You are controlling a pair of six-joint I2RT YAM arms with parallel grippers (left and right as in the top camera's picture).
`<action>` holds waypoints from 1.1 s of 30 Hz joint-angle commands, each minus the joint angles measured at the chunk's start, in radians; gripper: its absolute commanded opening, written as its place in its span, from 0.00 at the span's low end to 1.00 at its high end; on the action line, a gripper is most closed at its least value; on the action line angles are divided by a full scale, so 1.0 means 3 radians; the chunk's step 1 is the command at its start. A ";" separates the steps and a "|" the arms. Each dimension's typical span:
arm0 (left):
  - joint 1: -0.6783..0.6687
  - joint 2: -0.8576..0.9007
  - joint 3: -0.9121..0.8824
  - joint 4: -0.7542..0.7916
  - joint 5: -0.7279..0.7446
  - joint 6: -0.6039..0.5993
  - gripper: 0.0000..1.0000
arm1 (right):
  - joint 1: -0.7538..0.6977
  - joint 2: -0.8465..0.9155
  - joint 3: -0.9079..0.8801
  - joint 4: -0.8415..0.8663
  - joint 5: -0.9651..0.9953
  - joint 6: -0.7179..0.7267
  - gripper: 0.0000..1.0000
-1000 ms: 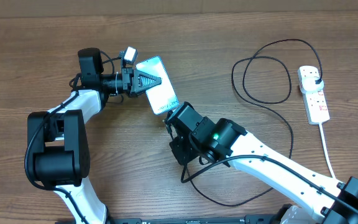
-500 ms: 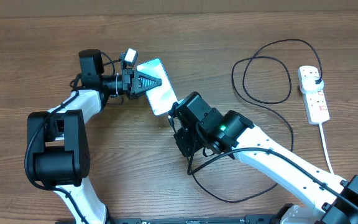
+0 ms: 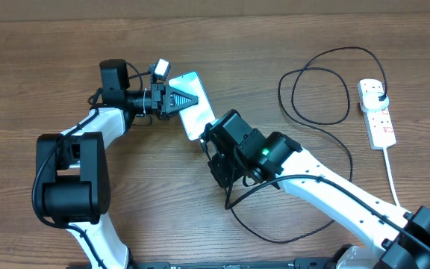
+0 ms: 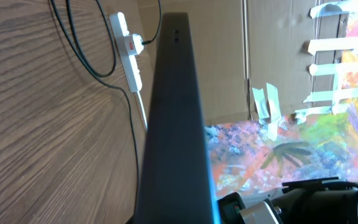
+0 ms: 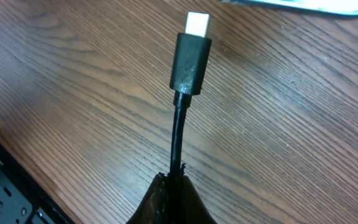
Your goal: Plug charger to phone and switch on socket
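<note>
The left gripper [image 3: 179, 98] is clamped on the phone [image 3: 198, 116], whose long axis runs far-left to near-right, while the right gripper [image 5: 174, 186], pinched on the charger [image 5: 191, 53], points its tip just short of the phone's near-right end.

A wood-grain table [image 3: 43, 52] lies under the left gripper [image 3: 194, 99] and spreads away on every side of it, evenly lit, with only soft shadows. Past the fingertips, beyond the table's far edge, stands a plain brown board wall [image 4: 278, 56] with an upright seam, pale tape strips [image 4: 331, 45] stuck on it (one piece curling), and beside it a brightly painted, many-coloured sheet [image 4: 272, 149].
</note>
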 commanded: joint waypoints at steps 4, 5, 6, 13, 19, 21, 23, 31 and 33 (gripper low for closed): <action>-0.0032 -0.0013 0.0064 0.0003 0.0139 0.0148 0.04 | -0.0131 -0.0172 -0.0001 -0.0548 -0.0008 -0.0043 0.04; -0.0042 -0.0013 0.0064 -0.0014 0.0139 0.0145 0.04 | -0.0104 -0.0247 -0.0001 -0.0633 -0.0022 -0.0088 0.04; -0.0081 -0.0013 0.0064 -0.0089 0.0139 0.0134 0.04 | -0.0043 -0.0389 -0.0003 -0.0716 -0.0018 -0.0094 0.04; -0.0474 -0.0013 0.0064 -0.0294 0.0139 0.0100 0.04 | 0.0023 -0.0806 -0.0423 -0.0401 -0.0034 0.0406 0.04; -0.0486 -0.0013 0.0064 -0.0294 0.0137 0.0023 0.04 | 0.0023 -0.0795 -0.0525 -0.0282 -0.0155 0.0655 0.04; -0.0486 -0.0013 0.0064 -0.0295 0.0137 0.0024 0.04 | 0.0023 -0.0795 -0.0525 -0.0284 -0.0158 0.0818 0.04; -0.0486 -0.0013 0.0064 -0.0294 0.0137 0.0024 0.04 | 0.0023 -0.0795 -0.0525 -0.0272 -0.0159 0.0879 0.04; -0.0486 -0.0013 0.0064 -0.0295 0.0137 0.0024 0.04 | 0.0023 -0.0795 -0.0525 -0.0127 -0.0168 0.0880 0.04; -0.0486 -0.0013 0.0064 -0.0296 0.0137 0.0023 0.04 | 0.0023 -0.0793 -0.0525 -0.0122 -0.0168 0.0879 0.04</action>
